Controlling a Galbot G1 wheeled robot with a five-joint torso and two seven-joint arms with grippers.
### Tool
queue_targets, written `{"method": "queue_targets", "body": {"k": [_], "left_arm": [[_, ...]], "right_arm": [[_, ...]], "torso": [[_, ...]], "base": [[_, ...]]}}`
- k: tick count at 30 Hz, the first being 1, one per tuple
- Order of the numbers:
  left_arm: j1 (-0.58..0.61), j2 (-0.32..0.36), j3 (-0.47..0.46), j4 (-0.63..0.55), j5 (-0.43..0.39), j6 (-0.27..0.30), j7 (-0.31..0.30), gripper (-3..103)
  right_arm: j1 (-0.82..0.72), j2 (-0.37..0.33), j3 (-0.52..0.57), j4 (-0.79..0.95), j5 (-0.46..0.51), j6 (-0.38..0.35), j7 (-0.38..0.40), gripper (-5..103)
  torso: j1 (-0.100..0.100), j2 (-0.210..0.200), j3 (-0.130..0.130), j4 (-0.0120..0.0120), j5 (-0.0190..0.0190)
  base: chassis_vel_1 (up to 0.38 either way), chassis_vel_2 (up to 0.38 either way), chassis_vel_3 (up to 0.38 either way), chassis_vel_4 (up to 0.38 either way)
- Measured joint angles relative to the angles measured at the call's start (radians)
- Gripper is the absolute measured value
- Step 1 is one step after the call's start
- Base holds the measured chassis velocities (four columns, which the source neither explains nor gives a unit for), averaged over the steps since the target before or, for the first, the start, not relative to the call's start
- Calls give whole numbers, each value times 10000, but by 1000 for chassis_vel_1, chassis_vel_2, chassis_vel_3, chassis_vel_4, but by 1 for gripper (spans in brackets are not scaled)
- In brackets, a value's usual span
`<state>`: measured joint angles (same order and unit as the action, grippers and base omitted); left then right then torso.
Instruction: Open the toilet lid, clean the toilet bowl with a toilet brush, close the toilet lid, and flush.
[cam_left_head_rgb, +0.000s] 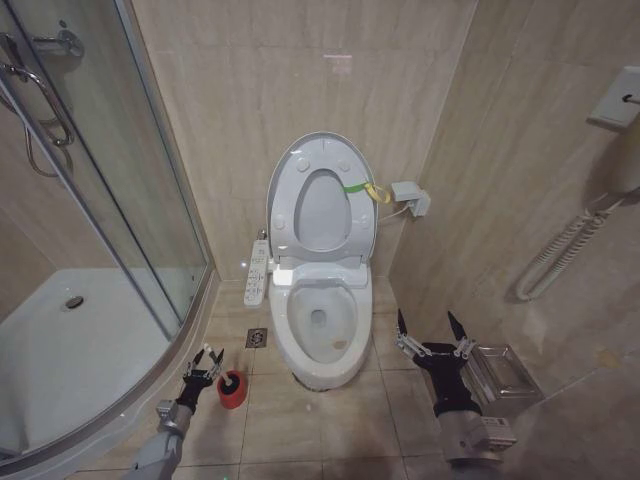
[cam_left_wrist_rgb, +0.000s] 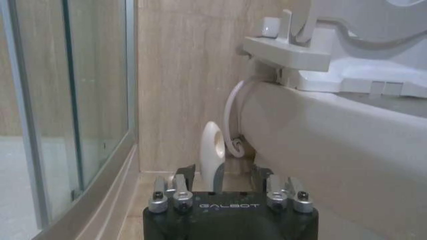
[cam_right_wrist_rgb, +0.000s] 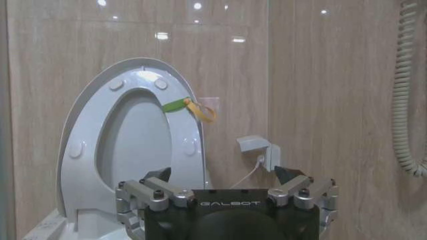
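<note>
- Toilet lid (cam_left_head_rgb: 290, 175) is up, leaning back vs the wall w/ the seat ring (cam_left_head_rgb: 322, 210) raised against it; yellow-green band (cam_left_head_rgb: 368, 189) tied at its edge; so step 1, opening, looks done.
- Toilet bowl (cam_left_head_rgb: 320, 345) open & exposed, button panel (cam_left_head_rgb: 256, 273) on its side; no brush in it, so scrubbing not begun as far as I can judge.
- Toilet brush (cam_left_wrist_rgb: 212, 155): pale looped handle stands upright just ahead of the left gripper (cam_left_head_rgb: 202, 362), head down in the red holder cup (cam_left_head_rgb: 231, 389) on the floor beside the bowl; not lifted.
- Left gripper low by the cup, fingers spread either side of the handle, nothing pinched; I'd call this the reach for the brush.
- Right gripper (cam_left_head_rgb: 430, 331) hangs to the bowl's other side, near a metal box (cam_left_head_rgb: 500, 370) on the wall; fingers spread wide, empty, idle.
- Left to do: grab brush, scrub, put it back, lower lid, flush; most of the job remains.
- Writing: "GALBOT" reads on both gripper bodies in the wrist views; panel marks too small to read.
</note>
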<state>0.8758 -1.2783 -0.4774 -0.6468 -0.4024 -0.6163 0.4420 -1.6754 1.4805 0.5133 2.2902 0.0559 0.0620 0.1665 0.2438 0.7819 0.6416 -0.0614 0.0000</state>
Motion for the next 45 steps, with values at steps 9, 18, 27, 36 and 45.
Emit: {"method": "queue_targets", "body": {"k": [9,18,27,36,45], "left_arm": [[36,88,-209,257,123,-153,112,56],[-186,65,-224,452,134,-190,201,46],[-350,70,-221,720,163,-234,329,54],[-528,98,-195,833,191,-250,399,51],[-660,79,-138,918,214,-272,428,53]], "right_arm": [[0,0,0,0,0,0,0,100],[0,0,0,0,0,0,0,100],[0,0,0,0,0,0,0,100],[0,0,0,0,0,0,0,100],[0,0,0,0,0,0,0,100]], "torso": [[0,0,0,0,-1],[0,0,0,-1,-1],[0,0,0,0,-1],[0,0,0,0,0],[0,0,0,0,0]], "base": [[0,0,0,0],[0,0,0,0],[0,0,0,0],[0,0,0,0],[0,0,0,0]]}}
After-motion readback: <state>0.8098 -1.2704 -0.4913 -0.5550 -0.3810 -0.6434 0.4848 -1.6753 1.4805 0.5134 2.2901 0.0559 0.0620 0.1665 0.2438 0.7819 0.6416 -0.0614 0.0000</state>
